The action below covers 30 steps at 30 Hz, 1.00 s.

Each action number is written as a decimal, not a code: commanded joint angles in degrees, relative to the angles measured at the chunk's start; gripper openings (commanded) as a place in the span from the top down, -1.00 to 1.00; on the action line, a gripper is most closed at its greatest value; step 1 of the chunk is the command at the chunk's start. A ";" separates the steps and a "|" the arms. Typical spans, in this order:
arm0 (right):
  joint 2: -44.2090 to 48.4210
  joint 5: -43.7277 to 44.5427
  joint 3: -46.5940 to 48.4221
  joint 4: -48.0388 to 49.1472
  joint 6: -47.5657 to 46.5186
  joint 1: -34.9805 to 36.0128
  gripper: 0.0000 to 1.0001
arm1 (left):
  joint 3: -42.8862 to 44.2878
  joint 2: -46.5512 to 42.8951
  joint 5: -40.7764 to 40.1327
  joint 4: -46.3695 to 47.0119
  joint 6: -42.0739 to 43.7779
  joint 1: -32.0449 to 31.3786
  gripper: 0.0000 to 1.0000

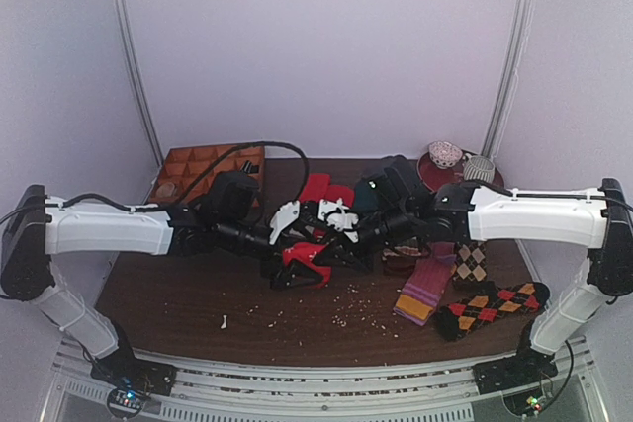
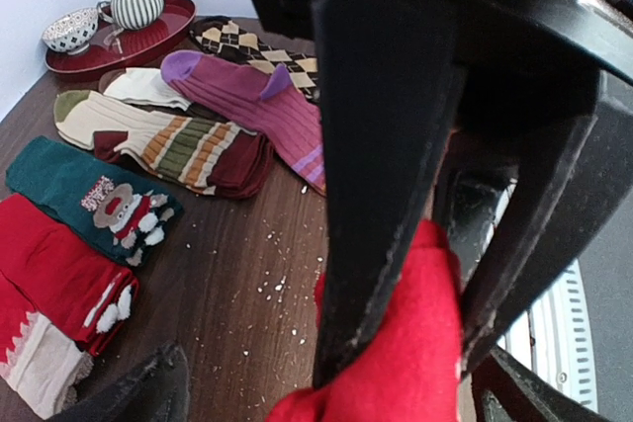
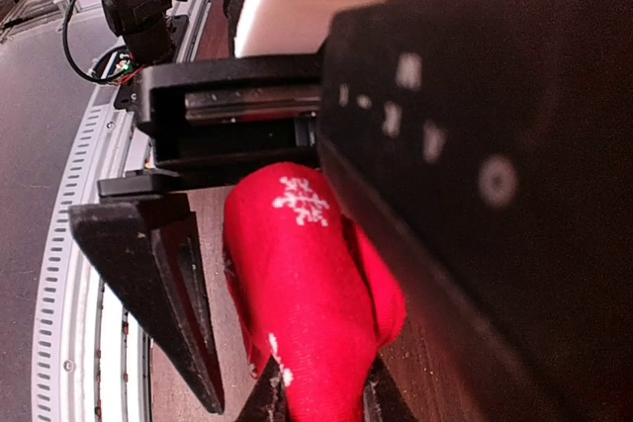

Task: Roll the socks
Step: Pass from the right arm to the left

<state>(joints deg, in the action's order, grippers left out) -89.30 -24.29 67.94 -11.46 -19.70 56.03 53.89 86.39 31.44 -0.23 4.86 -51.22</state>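
Red socks (image 1: 305,256) sit bunched into a small bundle at the middle of the counter (image 1: 198,294), lifted slightly between the two arms, which reach in from either side and meet over it. The left hand (image 2: 401,368) is clamped on the bundle: in its own wrist view both dark fingers (image 2: 346,244) converge on a fold of red cloth squeezed between them. I judge this grip is there to pin the roll so the layers cannot spring open.

The right hand (image 1: 336,239) is pressed in close from the other side. Its wrist view shows the red cloth, with a small white snowflake pattern, bulging just beside one finger (image 3: 158,274), a thin gap showing between them. The other finger is hidden behind a large black body, so I cannot tell whether this hand is open or closed on the bundle. It probably stands there to tuck or fold the cuff over the roll.

Spare socks lie flat to the right of the work and behind it: a purple sock (image 2: 247,96), a striped sock (image 2: 168,140), a green sock (image 2: 89,195) with a bear on it, and an argyle sock (image 2: 247,46). A red tray (image 2: 148,42) with cups sits at the far corner. Pale crumbs (image 1: 346,318) dot the near part of the counter. The roll looks nearly formed but not yet secured.
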 commanded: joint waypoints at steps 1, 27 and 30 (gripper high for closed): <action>-1.71 0.12 1.23 -1.52 0.55 -0.23 1.00 | 4.85 -0.32 4.08 1.45 6.02 -1.34 -0.82; -3.15 9.73 -1.39 10.27 19.09 -4.93 1.00 | -1.36 -22.71 -19.00 -3.76 -3.20 -0.41 -0.96; -2.50 8.45 -2.54 17.75 23.90 -5.14 1.00 | -3.12 -24.96 -16.26 0.05 -8.03 -0.15 -0.90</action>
<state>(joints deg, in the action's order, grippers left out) -92.66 -16.60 66.61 -4.56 -3.88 51.16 52.47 64.62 13.76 -6.79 3.18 -51.72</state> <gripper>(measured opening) 0.164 0.983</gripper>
